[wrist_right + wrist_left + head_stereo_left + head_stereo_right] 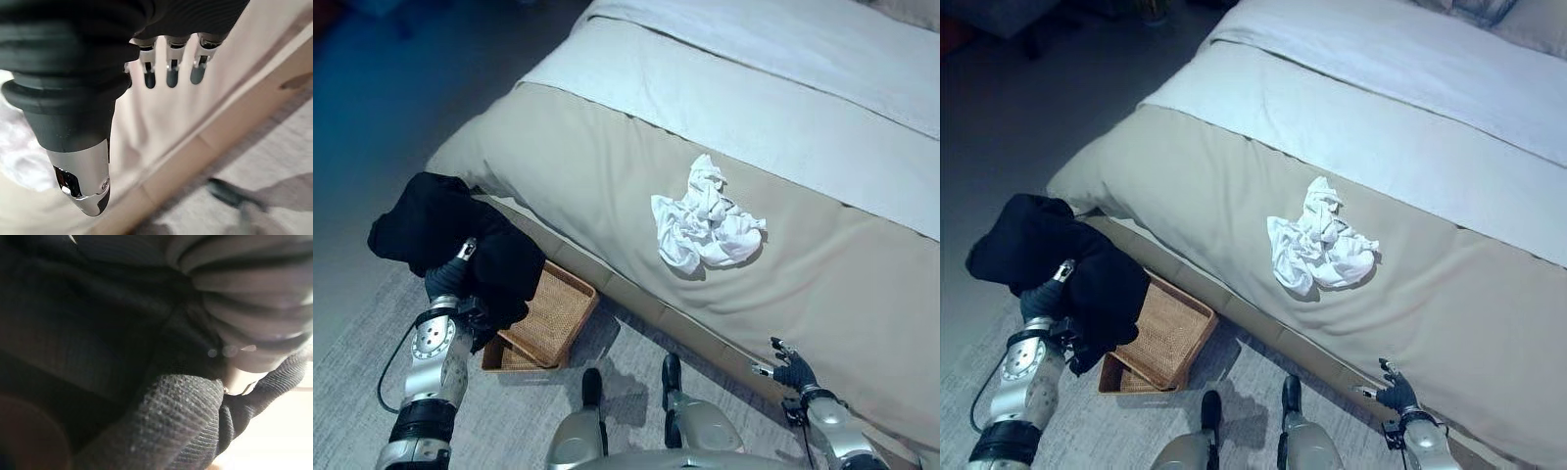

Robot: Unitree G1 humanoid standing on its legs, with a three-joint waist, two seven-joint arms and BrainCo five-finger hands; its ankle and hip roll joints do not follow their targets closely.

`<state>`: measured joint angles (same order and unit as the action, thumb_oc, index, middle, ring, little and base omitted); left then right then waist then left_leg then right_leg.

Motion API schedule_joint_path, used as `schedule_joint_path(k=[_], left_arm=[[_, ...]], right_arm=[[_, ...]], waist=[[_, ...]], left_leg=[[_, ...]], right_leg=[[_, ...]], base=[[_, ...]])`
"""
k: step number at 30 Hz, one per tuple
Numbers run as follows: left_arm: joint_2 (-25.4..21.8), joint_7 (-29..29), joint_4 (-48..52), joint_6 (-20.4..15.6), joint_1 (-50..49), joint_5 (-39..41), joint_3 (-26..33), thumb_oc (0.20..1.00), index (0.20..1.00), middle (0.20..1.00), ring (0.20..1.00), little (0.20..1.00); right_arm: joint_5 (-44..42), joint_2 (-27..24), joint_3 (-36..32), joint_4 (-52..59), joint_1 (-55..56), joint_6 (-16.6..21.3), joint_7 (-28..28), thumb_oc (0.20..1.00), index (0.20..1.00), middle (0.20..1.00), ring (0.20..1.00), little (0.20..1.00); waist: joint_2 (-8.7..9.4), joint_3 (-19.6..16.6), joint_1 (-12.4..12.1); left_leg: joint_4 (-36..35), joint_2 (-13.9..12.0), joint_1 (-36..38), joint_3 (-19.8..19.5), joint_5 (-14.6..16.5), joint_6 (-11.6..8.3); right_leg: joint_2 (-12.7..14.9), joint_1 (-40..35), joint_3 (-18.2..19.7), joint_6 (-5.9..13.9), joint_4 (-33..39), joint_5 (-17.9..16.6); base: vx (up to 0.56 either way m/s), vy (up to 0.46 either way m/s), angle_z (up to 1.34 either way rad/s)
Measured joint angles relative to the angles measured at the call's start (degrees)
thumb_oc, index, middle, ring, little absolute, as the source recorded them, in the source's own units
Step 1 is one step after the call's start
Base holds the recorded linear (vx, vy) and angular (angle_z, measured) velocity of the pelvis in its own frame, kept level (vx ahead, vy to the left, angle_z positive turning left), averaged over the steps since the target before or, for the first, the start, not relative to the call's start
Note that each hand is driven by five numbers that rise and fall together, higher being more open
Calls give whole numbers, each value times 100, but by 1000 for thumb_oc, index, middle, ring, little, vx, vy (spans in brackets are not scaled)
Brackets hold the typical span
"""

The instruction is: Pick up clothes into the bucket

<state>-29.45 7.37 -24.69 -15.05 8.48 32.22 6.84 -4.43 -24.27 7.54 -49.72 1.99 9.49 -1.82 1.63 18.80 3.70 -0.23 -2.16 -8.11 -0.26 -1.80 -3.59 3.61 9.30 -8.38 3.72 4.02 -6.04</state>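
A black garment (450, 235) is bunched over my left hand (443, 285), raised in the air just left of and above a shallow woven basket (558, 313) on the floor. Up close in the left wrist view, the black knit cloth (98, 357) lies against the hand's ribbed cover (244, 293). A crumpled white garment (705, 220) lies on the beige end of the bed (587, 166). My right hand (793, 373) hovers low by the bed's side at the lower right, open and holding nothing, its fingers (171, 73) relaxed.
The bed's upper part carries a pale grey-white cover (783, 69). The basket stands against the bed base (636, 294) on a grey carpet (352, 362). A dark floor (401, 88) stretches to the left of the bed.
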Motion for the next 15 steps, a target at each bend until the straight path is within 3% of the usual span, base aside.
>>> schedule_joint_path(k=[8, 15], left_arm=[[-808, 690, -1146, -91, 1785, -222, -426, 200, 200, 200, 200, 200], [-909, 1073, -1638, -242, 2510, -104, -842, 200, 200, 200, 200, 200]], right_arm=[[91, -144, 438, 221, -658, 63, -201, 1000, 1000, 1000, 1000, 1000], [-164, -108, 667, 451, -1028, 270, -468, 1000, 1000, 1000, 1000, 1000]], waist=[[269, 1093, 44], [505, 1207, 183]], left_leg=[[1199, 46, -1774, -168, 147, -20], [2004, 106, -3085, -335, 258, -11]], right_leg=[[121, 1711, -12, -56, -1171, 113], [216, 2886, -65, -69, -1866, 287]], base=[[-125, 24, 4], [-37, 13, 10]])
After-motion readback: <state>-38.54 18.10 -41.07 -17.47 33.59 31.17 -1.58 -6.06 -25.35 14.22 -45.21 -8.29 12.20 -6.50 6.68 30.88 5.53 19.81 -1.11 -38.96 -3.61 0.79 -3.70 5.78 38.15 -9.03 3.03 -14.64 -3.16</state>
